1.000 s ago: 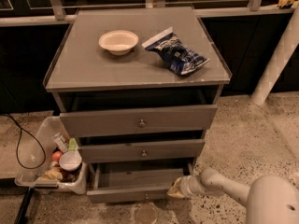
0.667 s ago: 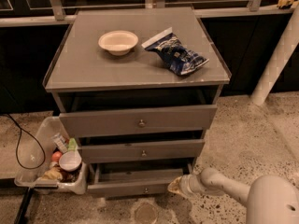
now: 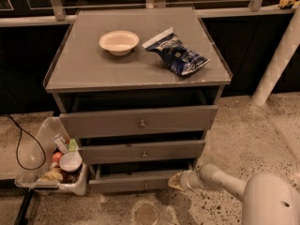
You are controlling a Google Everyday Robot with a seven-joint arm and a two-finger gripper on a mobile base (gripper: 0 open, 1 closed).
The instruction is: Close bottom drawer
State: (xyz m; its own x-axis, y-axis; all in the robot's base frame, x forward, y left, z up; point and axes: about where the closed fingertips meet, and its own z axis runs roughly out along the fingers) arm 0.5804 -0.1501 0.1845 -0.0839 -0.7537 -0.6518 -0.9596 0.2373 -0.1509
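Note:
The bottom drawer (image 3: 136,182) is the lowest grey front of the cabinet, with a small round knob (image 3: 146,185). It stands out only slightly from the cabinet, its front a little ahead of the middle drawer (image 3: 140,152). My gripper (image 3: 175,181) is low at the drawer's right end, its yellowish tip pressed against the right corner of the drawer front. The white arm (image 3: 220,179) runs back to the lower right.
The top drawer (image 3: 140,122) sticks out widest. On the cabinet top sit a white bowl (image 3: 119,42) and a blue snack bag (image 3: 178,54). A white bin of clutter (image 3: 51,163) stands at the cabinet's left, with a black cable (image 3: 18,146). A white pole (image 3: 276,60) rises at right.
The bottom drawer has slid inward, from well pulled out to partly open. My gripper has followed it toward the cabinet, staying against its right end.

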